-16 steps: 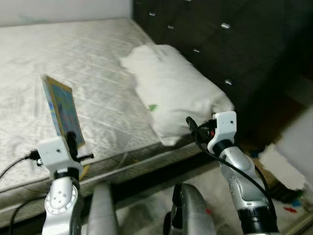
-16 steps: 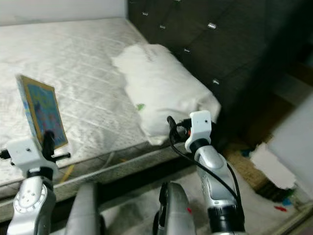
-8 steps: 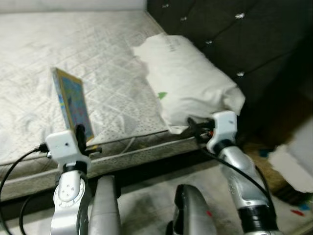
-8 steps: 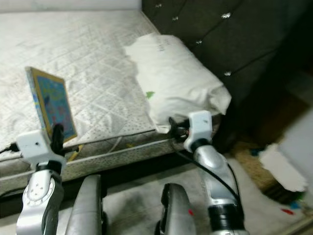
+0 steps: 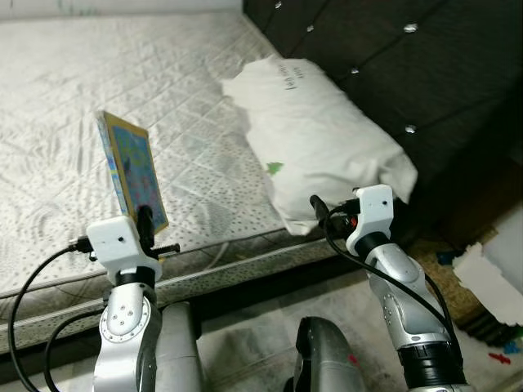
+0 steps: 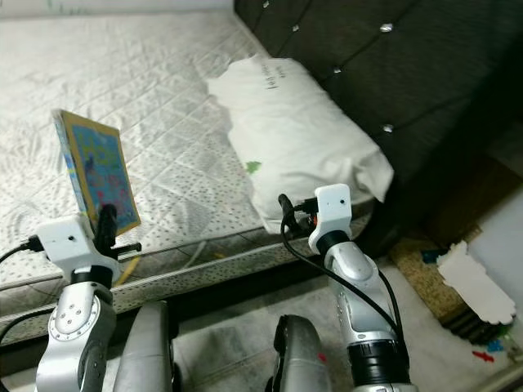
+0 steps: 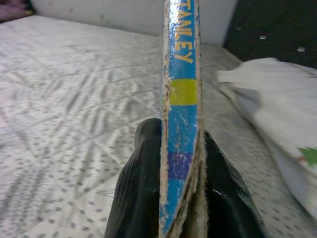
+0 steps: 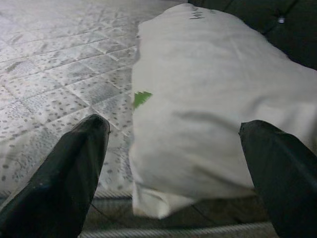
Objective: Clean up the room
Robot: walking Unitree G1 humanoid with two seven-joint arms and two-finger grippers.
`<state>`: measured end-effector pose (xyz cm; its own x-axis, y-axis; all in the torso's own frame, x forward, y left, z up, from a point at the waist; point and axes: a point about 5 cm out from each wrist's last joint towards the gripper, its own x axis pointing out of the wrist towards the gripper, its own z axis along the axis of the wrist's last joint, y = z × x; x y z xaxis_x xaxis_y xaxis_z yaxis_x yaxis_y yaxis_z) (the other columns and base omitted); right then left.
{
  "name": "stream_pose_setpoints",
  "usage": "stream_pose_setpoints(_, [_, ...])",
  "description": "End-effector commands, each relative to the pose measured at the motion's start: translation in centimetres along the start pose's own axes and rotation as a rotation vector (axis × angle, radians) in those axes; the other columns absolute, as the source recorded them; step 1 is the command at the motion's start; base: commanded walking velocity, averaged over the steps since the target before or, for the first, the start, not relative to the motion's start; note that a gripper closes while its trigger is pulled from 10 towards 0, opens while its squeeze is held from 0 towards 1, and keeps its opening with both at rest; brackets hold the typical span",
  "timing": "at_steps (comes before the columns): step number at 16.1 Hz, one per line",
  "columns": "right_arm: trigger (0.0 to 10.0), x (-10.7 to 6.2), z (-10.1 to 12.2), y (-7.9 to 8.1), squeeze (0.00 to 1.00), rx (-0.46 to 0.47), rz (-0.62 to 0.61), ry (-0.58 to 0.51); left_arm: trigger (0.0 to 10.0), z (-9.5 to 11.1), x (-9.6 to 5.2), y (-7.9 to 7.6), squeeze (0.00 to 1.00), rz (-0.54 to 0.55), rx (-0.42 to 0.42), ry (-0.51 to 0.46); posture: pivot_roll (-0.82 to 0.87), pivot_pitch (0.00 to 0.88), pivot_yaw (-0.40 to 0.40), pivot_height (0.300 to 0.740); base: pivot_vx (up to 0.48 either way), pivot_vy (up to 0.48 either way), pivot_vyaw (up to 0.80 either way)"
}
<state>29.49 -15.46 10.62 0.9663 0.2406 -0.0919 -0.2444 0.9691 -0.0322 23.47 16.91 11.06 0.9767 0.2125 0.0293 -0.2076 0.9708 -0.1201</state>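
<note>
My left gripper is shut on a thin picture book with a colourful cover, held upright over the near edge of the bed. Its blue and yellow spine stands between the two black fingers. A white pillow lies on the mattress against the dark headboard. My right gripper is open just in front of the pillow, at the bed's near corner, with nothing between its fingers.
A dark tufted headboard runs along the right of the bed. Torn cardboard and small bits of litter lie on the floor at the right. My own legs show below on the grey floor.
The camera has shifted and the bed sits slightly differently in view. Both arms keep the same pose, the left still holding the book, the right still open before the pillow.
</note>
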Motion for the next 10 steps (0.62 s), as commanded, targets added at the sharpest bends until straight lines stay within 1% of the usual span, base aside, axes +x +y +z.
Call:
stream_pose_setpoints(1, [10.0, -0.08, 0.2, -0.24, 0.0, 0.002, -0.005, -0.009, 10.0, 0.44, 0.11, -0.22, 0.0, -0.001, -0.019, -0.025, -0.05, 0.06, -0.064, 0.587, 0.356, 0.0, 0.0])
stream_pose_setpoints(2, [10.0, -0.06, 0.19, -0.23, 0.0, 0.004, -0.003, -0.007, 10.0, 0.29, 0.17, -0.07, 0.0, 0.007, -0.03, -0.013, -0.05, 0.061, -0.063, 0.587, 0.0, 0.0, 0.0])
stream_pose_setpoints(4, [10.0, -0.07, 0.18, -0.23, 0.0, 0.005, -0.003, -0.007, 10.0, 0.16, 0.19, -0.04, 0.0, 0.006, -0.021, -0.01, -0.05, 0.062, -0.063, 0.587, 0.0, 0.0, 0.0])
stream_pose_setpoints(7, [10.0, -0.11, 0.24, -0.26, 0.0, 0.006, -0.006, -0.012, 10.0, 0.17, 0.61, -0.36, 0.0, -0.007, -0.025, -0.015, -0.06, 0.059, -0.062, 0.587, 0.0, 0.0, 0.0])
stream_pose_setpoints(10, [10.0, -0.14, 0.22, -0.27, 0.0, 0.006, -0.006, -0.013, 10.0, 0.59, 1.04, -0.64, 0.0, -0.036, -0.028, -0.047, -0.06, 0.055, -0.06, 0.587, 0.0, 0.0, 0.0])
